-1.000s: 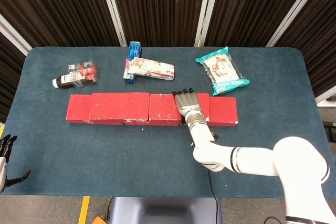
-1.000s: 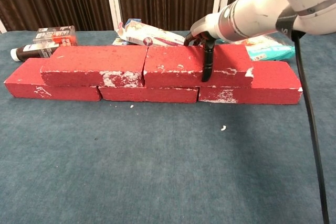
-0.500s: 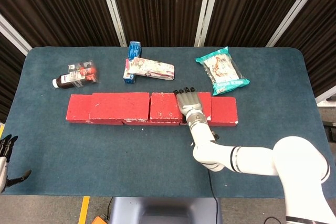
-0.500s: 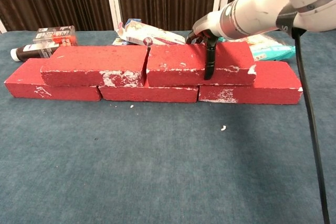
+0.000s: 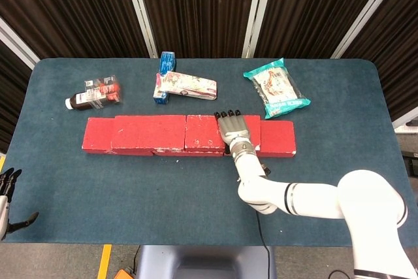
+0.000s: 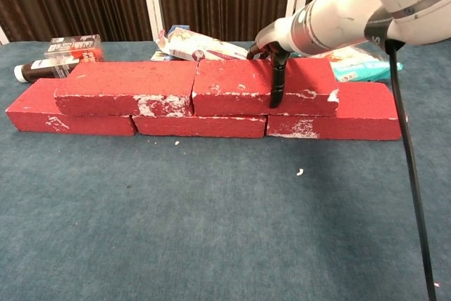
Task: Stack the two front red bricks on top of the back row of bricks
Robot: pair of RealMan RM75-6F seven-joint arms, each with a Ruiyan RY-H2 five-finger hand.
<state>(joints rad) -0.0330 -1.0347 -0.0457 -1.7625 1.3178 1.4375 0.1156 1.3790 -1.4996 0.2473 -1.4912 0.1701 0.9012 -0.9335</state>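
The right robot hand (image 6: 273, 51) grips the right top brick (image 6: 264, 87), fingers over its back edge and thumb down its front face, on the back row (image 6: 204, 125). It looks heavy, stiff and gritty (chipped edges); hold mid-length. The left robot hand (image 5: 6, 202) hangs released.

Five red bricks sit in the middle of the frame on the blue table. Three lie flat in a bottom row (image 6: 201, 125), end to end. Two more lie on top: the top left brick (image 6: 127, 87) and the top right brick (image 6: 239, 86), touching each other. All are chipped and show white patches along their front edges. Each top brick covers a joint below.
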